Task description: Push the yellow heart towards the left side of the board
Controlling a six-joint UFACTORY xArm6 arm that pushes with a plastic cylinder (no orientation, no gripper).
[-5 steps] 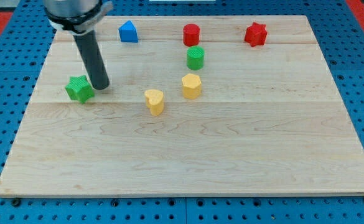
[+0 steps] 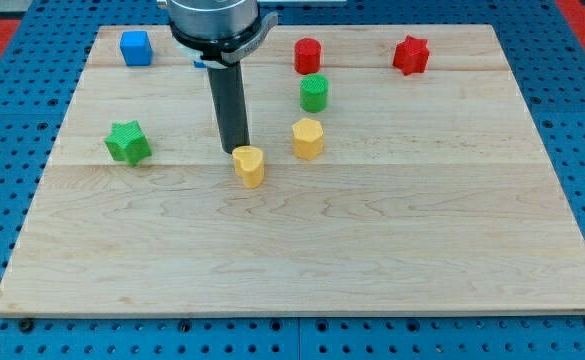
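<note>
The yellow heart point(image 2: 249, 165) lies near the middle of the wooden board point(image 2: 302, 260). My tip point(image 2: 235, 150) rests on the board just above and slightly left of the heart, touching it or nearly so. The dark rod rises from there toward the view's top. A second yellow block point(image 2: 308, 138) sits to the right of the heart.
A green star point(image 2: 127, 142) is at the left. A blue cube point(image 2: 135, 47) is at the top left. A red block point(image 2: 307, 55), a green cylinder point(image 2: 314, 93) and a red star point(image 2: 410, 54) are along the top. A sliver of another blue block point(image 2: 201, 62) shows behind the arm.
The rod has moved right, from beside the green star to just above the yellow heart. It now covers the blue block at the top and has uncovered the blue cube. No block has moved.
</note>
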